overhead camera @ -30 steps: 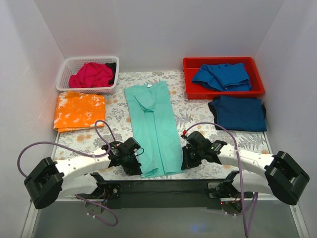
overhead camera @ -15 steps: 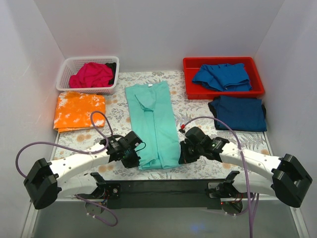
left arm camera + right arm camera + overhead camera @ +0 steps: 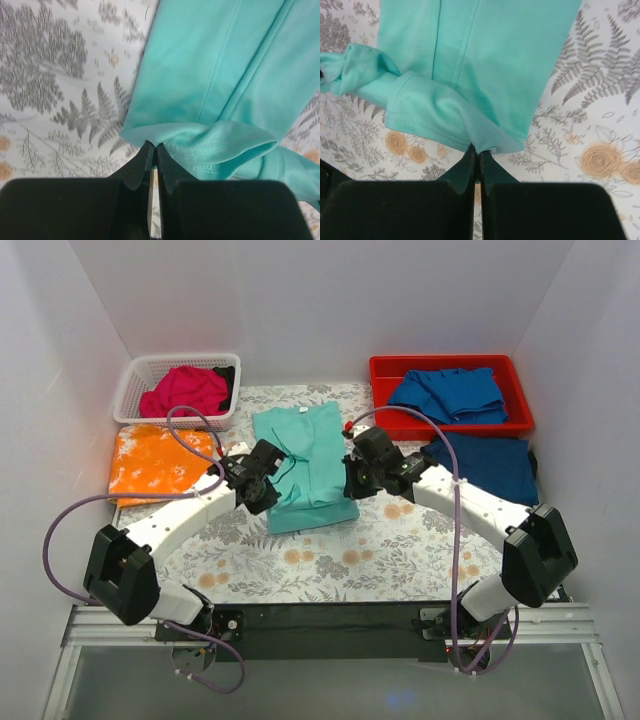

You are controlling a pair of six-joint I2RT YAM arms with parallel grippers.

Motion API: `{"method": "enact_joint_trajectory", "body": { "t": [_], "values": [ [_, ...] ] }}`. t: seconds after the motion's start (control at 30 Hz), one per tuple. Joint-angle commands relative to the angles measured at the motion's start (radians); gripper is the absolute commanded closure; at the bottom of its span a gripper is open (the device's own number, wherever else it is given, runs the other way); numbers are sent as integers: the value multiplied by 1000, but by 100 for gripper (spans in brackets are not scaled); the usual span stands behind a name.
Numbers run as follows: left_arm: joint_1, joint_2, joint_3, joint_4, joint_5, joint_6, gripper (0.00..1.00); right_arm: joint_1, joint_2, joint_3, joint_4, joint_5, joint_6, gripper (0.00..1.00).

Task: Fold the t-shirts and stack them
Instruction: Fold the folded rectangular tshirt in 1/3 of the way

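Here, mint-teal t-shirt (image 3: 312, 452) in a rumpled half-fold

mint-teal t-shirt (image 3: 305, 465) half-folded centre, orange mottled t-shirt (image 3: 160, 462) folded flat left, magenta t-shirt (image 3: 185, 390) bunched far-left, royal blue t-shirt (image 3: 448, 393) crumpled far-right, darker blue t-shirt (image 3: 485, 468) folded right

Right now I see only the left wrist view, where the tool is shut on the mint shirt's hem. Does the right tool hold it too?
Observer: Yes, the right tool is shut on the mint-teal shirt at its other hem corner.
Operator: How far up is the hem?
Observer: From above, the left tool and the right hold it over the shirt's middle, doubled on the lower half.
Operator: What lies to the left?
Observer: A folded orange shirt, not touching the mint one.
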Motion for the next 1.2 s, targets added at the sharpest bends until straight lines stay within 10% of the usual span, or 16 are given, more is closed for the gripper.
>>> {"method": "enact_joint_trajectory", "body": {
  "t": [0.0,0.63,0.8,1.17],
  "values": [
    [91,47,76,57,-64,155,100,-54,61,108,-29,13,-90,99],
    [289,590,455,212,53,364,100,-236,591,552,-26,-154,-161,96],
    [293,601,550,209,22,382,81,-253,616,670,-38,-151,-165,63],
    [294,460,466,283,167,388,83,-259,504,593,-28,-154,-176,60]
  ]
}}
